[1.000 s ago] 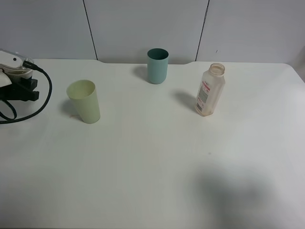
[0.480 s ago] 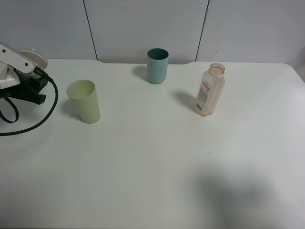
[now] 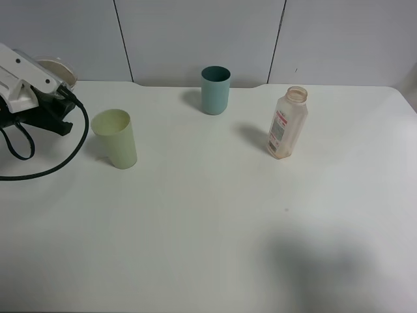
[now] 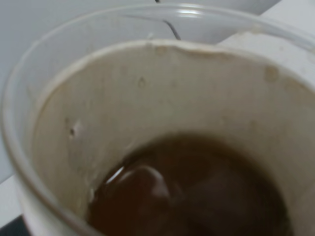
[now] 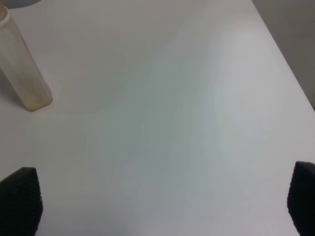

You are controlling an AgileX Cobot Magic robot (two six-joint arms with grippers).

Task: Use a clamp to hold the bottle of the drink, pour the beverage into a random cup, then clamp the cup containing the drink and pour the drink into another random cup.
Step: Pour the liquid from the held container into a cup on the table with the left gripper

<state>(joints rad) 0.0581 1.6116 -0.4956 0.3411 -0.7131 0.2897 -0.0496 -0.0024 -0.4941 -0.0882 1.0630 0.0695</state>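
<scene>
Clear-rimmed cup [image 4: 93, 118], brown beverage [image 4: 197, 196] inside

The high camera looks down from the front across the whole bench [image 3: 208, 228] toward the back wall [image 3: 195, 32]. The left wrist camera sits right against the cup [image 4: 74, 113], peering into its beverage [image 4: 197, 196]. The right wrist camera looks down on the bench from farther off, its fingers [image 5: 19, 202] at the frame's edge. It shares the bottle [image 5: 22, 69] with the high view.
</scene>
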